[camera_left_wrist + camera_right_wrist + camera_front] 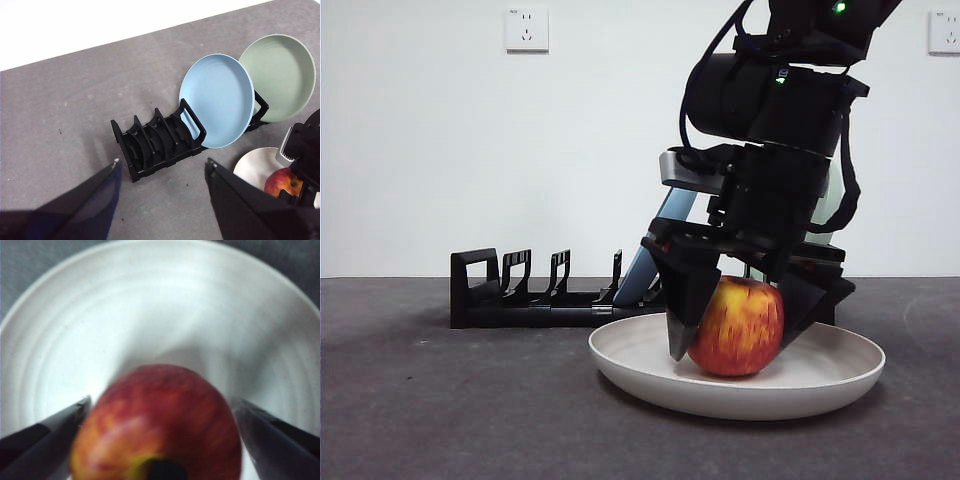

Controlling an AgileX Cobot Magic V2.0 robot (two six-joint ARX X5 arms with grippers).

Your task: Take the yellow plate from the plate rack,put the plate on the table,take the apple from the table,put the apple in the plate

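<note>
Right pincer (pixel 735 335), reaching down from upper right, straddles the apple (pixel 738 327) resting in the yellow plate (pixel 650 372), one jaw to each side; gripped or not, unclear.

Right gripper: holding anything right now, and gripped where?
Cannot be told for sure. The right gripper straddles the red-and-yellow streaked apple at its sides, apple resting in the pale cream round plate; whether the fingers are closed on it is unclear.

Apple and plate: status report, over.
Right gripper around the apple, which sits in the yellow plate on the table; grip unconfirmed. Left gripper open, up over the plate rack. Nothing in the way.
</note>
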